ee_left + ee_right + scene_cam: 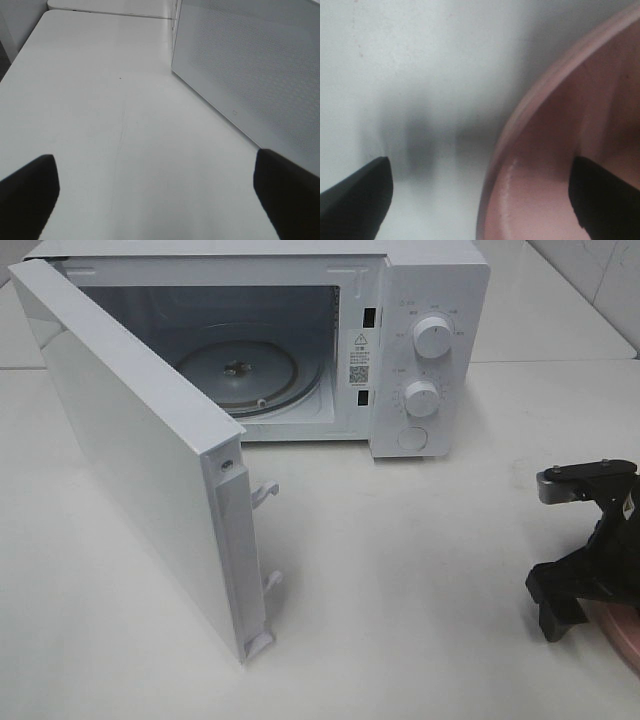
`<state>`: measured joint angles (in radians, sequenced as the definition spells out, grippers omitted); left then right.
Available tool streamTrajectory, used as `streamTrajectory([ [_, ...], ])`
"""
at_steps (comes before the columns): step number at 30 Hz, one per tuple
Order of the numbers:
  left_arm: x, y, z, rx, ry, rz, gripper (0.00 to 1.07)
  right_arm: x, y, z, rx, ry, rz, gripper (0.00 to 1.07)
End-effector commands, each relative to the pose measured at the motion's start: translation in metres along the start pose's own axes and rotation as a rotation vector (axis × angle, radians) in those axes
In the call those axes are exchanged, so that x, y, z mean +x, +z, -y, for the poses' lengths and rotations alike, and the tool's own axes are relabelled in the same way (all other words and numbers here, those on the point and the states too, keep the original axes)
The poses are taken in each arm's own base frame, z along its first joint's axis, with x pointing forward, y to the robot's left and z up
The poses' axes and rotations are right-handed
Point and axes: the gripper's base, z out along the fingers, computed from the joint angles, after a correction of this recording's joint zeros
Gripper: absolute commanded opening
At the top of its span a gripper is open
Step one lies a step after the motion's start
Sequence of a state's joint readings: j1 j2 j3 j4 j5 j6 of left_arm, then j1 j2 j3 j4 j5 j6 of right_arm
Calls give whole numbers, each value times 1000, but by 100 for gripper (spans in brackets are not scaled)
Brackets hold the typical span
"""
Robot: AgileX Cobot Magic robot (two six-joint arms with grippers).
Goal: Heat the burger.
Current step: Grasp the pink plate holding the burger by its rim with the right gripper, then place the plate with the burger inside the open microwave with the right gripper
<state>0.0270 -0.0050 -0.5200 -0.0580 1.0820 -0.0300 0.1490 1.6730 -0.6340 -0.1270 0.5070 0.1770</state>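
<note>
We do not see the burger in any view, so we cannot say where it lies. It is not on the glass turntable (240, 370) of the microwave (420, 340), and not on the bare worktop (400, 570) in front. The only candidate place is the pink plate (555, 115) at the right edge of the high view, which is mostly cut off. We judge the burger may sit on its hidden part.

The right gripper (479, 200) hangs low over this plate with its fingers wide apart and holds nothing. One finger is over the worktop outside the rim and the other is inside the plate, so the rim passes between them. The plate is round, so no axis matters; what matters is this straddle of the rim.

The left gripper (157, 197) is also wide open and empty. It faces the outer side of the open door (130, 460), well apart from the plate. The right arm is clearly the nearer one, and the open cavity lies to its left and further back.
</note>
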Motion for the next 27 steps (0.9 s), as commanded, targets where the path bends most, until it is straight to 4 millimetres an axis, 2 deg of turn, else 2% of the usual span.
streamTrajectory([
  [1, 1, -2, 0, 8, 1, 35, 98, -1, 1, 1, 0, 4, 6, 87],
  [3, 1, -2, 0, 8, 1, 35, 98, -1, 2, 1, 0, 4, 5, 83],
  [5, 1, -2, 0, 8, 1, 35, 98, -1, 2, 1, 0, 5, 3, 68],
  [8, 1, -2, 0, 8, 1, 35, 98, -1, 2, 1, 0, 5, 4, 64],
  [10, 1, -2, 0, 8, 1, 35, 98, -1, 2, 1, 1, 3, 5, 51],
  [11, 1, -2, 0, 8, 1, 35, 98, -1, 2, 1, 1, 3, 5, 51],
  [13, 1, -2, 0, 8, 1, 35, 98, -1, 2, 1, 1, 4, 2, 29],
  [16, 1, -2, 0, 8, 1, 35, 98, 0, 2, 1, 2, 4, -4, 22],
  [18, 1, -2, 0, 8, 1, 35, 98, 1, 2, 1, 4, 4, -12, 3],
  [20, 1, -2, 0, 8, 1, 35, 98, 1, 2, 1, 4, 4, -12, 0],
  [27, 1, -2, 0, 8, 1, 35, 98, 1, 2, 1, 8, 19, -11, 0],
])
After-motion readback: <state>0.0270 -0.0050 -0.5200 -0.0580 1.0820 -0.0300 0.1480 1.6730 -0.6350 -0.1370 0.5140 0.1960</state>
